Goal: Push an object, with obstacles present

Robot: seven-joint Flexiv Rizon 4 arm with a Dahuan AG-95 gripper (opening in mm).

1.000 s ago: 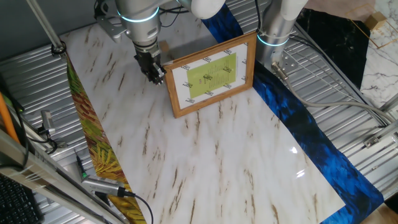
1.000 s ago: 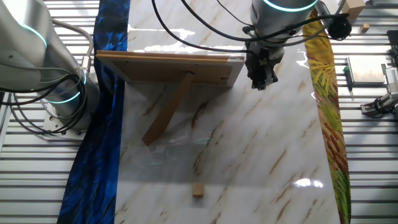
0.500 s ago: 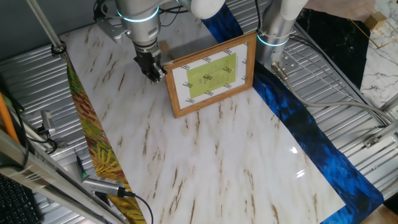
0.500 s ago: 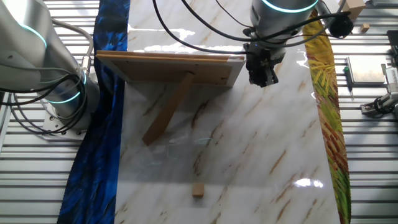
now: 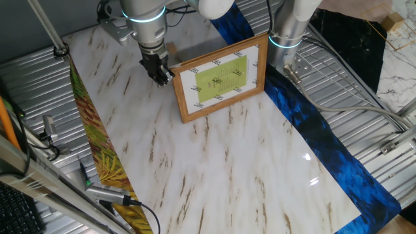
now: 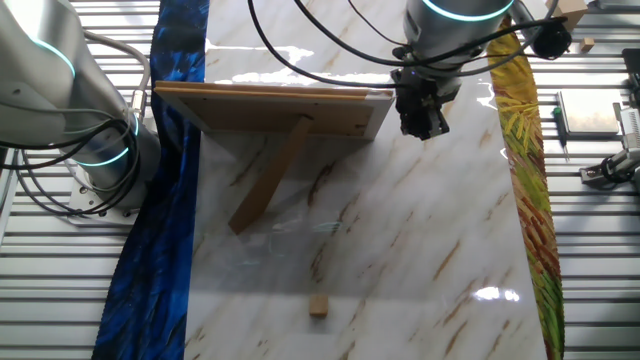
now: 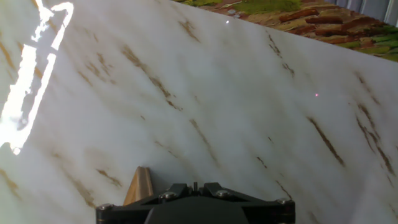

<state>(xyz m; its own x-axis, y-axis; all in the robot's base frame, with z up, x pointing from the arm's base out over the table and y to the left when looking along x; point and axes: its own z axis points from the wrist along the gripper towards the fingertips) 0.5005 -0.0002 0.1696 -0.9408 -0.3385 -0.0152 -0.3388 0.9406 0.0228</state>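
Observation:
The tiny tan block (image 6: 318, 306) lies alone on the marble table, well behind the picture frame. The brown picture frame (image 5: 221, 77) with its yellow-green sheet stands upright on its back strut (image 6: 272, 172). My gripper (image 5: 160, 75) hangs just off the frame's end, fingers pointing down and together, holding nothing. It also shows in the other fixed view (image 6: 422, 124), beside the frame's corner and far from the block. In the hand view the fingers (image 7: 194, 186) look closed, with a tan corner of the frame (image 7: 140, 185) just to their left.
A blue cloth strip (image 5: 312, 123) runs along one side of the marble table (image 5: 214, 169) and a leaf-patterned strip (image 6: 530, 190) along the other. A second arm's base (image 6: 95, 150) stands beside the blue strip. Ribbed metal surrounds the table.
My gripper has closed its fingers but stayed in place. The frame and the block have not moved.

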